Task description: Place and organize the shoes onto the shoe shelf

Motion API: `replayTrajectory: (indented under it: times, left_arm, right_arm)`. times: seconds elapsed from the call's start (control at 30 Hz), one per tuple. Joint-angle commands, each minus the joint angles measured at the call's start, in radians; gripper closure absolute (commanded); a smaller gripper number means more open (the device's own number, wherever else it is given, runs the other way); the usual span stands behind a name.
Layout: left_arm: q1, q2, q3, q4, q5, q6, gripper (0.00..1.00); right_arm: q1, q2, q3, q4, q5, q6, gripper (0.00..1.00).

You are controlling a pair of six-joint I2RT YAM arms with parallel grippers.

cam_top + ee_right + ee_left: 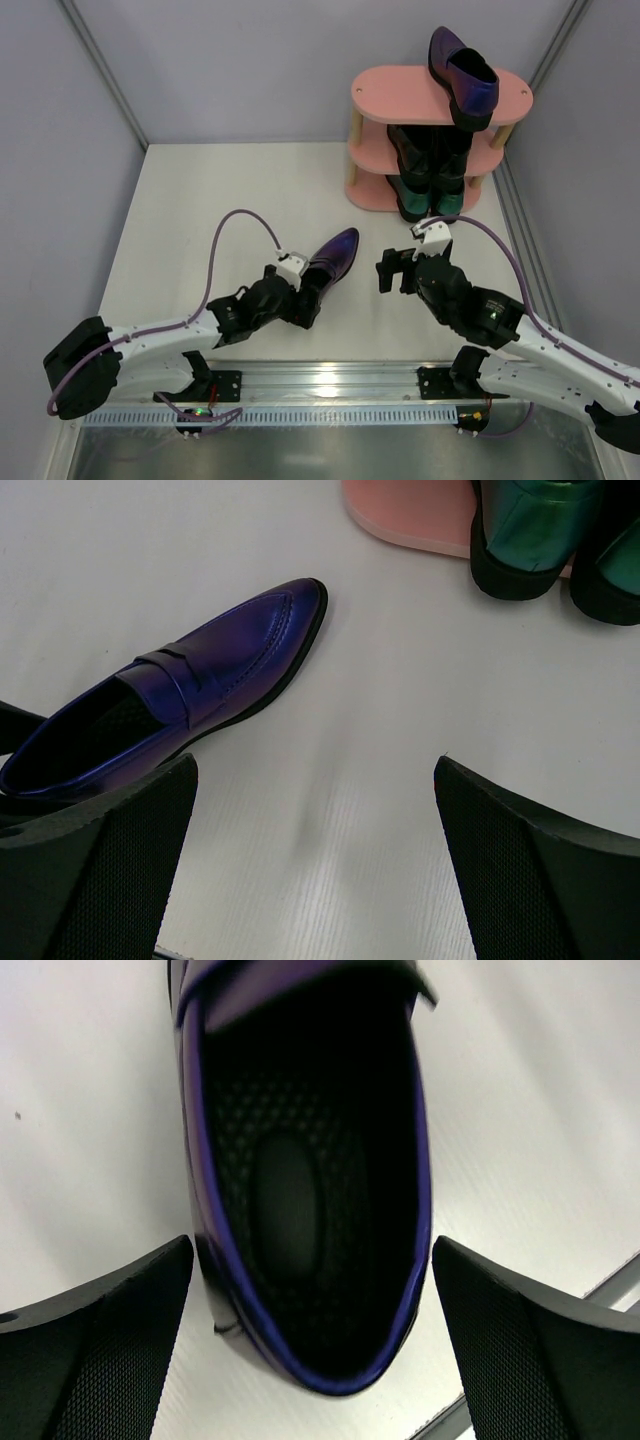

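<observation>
A purple loafer [335, 255] lies on the table, toe pointing up-right. My left gripper [308, 290] is open at its heel, fingers on either side of the heel [310, 1260] without touching. My right gripper [398, 270] is open and empty above bare table, right of that shoe [170, 690]. The pink shelf [400, 95] stands at the back right. The other purple loafer [462, 75] lies on its top board. Black shoes [412, 150] sit on the middle board and green shoes [440, 200] on the bottom one; the green heels [525, 535] show in the right wrist view.
Grey walls with metal posts close the table at the back and sides. A metal rail [330, 380] with the arm bases runs along the near edge. The left part of the top board is bare.
</observation>
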Motion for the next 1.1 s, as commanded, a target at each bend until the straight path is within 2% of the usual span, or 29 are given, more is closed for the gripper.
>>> replayTrajectory:
  times: [0.0, 0.17, 0.37, 0.6, 0.67, 0.7, 0.77, 0.8, 0.97, 1.0, 1.07]
  left_arm:
    - [-0.016, -0.072, -0.084, 0.112, -0.070, -0.036, 0.00]
    - [-0.025, -0.065, -0.112, 0.166, -0.115, -0.064, 0.00]
    - [-0.073, 0.053, -0.107, 0.264, -0.247, -0.088, 0.00]
    - [-0.079, 0.184, -0.078, 0.320, -0.262, -0.078, 0.01]
    - [-0.079, 0.193, -0.074, 0.321, -0.265, -0.071, 0.07]
    - [-0.079, 0.194, -0.071, 0.323, -0.258, -0.058, 0.18]
    - [-0.079, 0.198, -0.061, 0.317, -0.251, -0.049, 0.33]
    - [-0.079, 0.204, -0.048, 0.305, -0.250, -0.039, 0.45]
    - [-0.079, 0.221, -0.021, 0.291, -0.241, -0.022, 0.65]
    - [-0.079, 0.218, -0.021, 0.289, -0.244, -0.022, 0.77]
    - [-0.079, 0.210, -0.018, 0.281, -0.247, -0.015, 0.89]
  right_arm:
    - [0.007, 0.002, 0.001, 0.022, 0.029, 0.000, 0.00]
    - [0.007, 0.017, 0.005, 0.028, 0.028, 0.004, 0.00]
    - [0.007, 0.026, 0.005, 0.025, 0.028, 0.009, 0.00]
    - [0.006, 0.014, 0.001, 0.014, 0.034, 0.009, 0.00]
    - [0.007, 0.011, -0.002, 0.014, 0.034, 0.009, 0.00]
    - [0.007, 0.009, -0.005, 0.014, 0.036, 0.010, 0.00]
    - [0.007, 0.009, -0.008, 0.017, 0.034, 0.009, 0.00]
    - [0.007, 0.011, -0.009, 0.019, 0.031, 0.009, 0.00]
    - [0.007, 0.008, -0.009, 0.016, 0.028, 0.010, 0.00]
    - [0.007, 0.006, -0.011, 0.014, 0.029, 0.010, 0.00]
    - [0.007, 0.002, -0.012, 0.011, 0.029, 0.007, 0.00]
